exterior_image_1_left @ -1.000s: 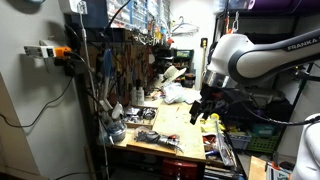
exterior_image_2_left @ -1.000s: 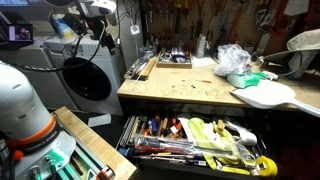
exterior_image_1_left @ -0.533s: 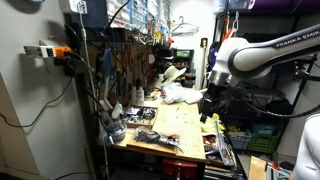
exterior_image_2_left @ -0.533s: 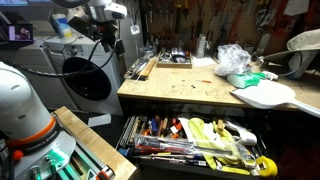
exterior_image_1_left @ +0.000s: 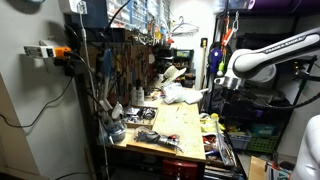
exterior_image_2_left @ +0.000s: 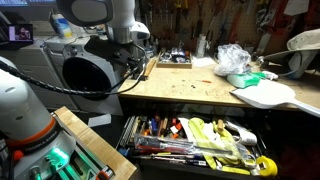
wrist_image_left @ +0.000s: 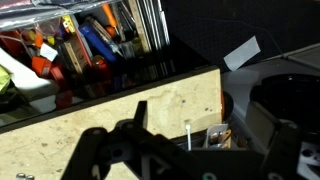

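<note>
My gripper (wrist_image_left: 195, 162) shows in the wrist view as two dark fingers spread wide at the bottom edge, with nothing between them. It hangs over the edge of the wooden workbench top (wrist_image_left: 100, 120), near a small wooden tray (wrist_image_left: 213, 135) with a white stick (wrist_image_left: 187, 133) beside it. In one exterior view the gripper (exterior_image_2_left: 141, 62) (exterior_image_1_left: 214, 98) is at the corner of the bench; in the other it is to the right of the bench. It touches nothing.
An open drawer full of hand tools (exterior_image_2_left: 195, 140) (wrist_image_left: 80, 45) juts out below the bench front. A crumpled plastic bag (exterior_image_2_left: 232, 58) and a white flat board (exterior_image_2_left: 265, 95) lie on the bench. A pegboard of tools (exterior_image_1_left: 125, 60) stands behind, and a round-doored machine (exterior_image_2_left: 85, 75) beside it.
The arm has swung down toward the bench corner. In one exterior view it moved right and lower; in the other the wrist moved right, away from the bench middle.
</note>
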Robot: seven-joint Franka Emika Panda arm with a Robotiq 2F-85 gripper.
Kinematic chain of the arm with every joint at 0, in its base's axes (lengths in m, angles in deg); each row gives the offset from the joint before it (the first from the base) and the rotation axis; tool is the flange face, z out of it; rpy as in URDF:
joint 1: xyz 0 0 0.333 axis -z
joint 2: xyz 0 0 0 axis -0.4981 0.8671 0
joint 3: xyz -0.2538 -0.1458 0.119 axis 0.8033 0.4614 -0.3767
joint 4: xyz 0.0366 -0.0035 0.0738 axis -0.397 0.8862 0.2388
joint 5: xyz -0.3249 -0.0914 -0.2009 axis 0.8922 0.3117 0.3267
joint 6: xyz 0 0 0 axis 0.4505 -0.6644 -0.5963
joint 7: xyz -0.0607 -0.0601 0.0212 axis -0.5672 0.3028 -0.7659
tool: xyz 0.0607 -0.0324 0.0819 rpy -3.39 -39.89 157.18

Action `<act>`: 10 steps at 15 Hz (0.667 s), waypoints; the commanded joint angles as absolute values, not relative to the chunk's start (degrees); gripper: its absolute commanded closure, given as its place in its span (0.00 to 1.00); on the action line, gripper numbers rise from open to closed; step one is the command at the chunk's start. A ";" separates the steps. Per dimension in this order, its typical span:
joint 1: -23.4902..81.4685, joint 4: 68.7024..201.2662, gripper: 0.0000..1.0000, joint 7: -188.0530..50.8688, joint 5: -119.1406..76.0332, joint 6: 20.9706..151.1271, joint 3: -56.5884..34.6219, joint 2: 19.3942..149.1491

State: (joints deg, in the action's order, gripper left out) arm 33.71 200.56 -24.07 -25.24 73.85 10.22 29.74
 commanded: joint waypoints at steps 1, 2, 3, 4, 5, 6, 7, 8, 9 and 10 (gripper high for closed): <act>35.40 200.48 0.00 -10.62 -23.55 77.73 15.51 36.50; 36.22 200.49 0.00 -7.32 -23.45 79.36 16.82 39.11; 36.68 200.51 0.00 -3.37 -23.65 81.67 18.08 41.42; 37.74 200.55 0.00 -8.47 -26.16 77.99 14.00 36.72; 38.42 200.45 0.00 -7.03 -26.56 78.60 14.30 38.30; 38.69 200.22 0.00 -7.06 -26.67 78.60 13.79 38.73; 38.68 200.08 0.00 -7.27 -26.71 78.60 13.20 38.61; 38.61 200.05 0.00 -7.48 -26.69 78.59 12.77 38.35; 38.58 200.04 0.00 -7.57 -26.68 78.58 12.59 38.19; 38.58 200.03 0.00 -7.57 -26.67 78.58 12.55 38.15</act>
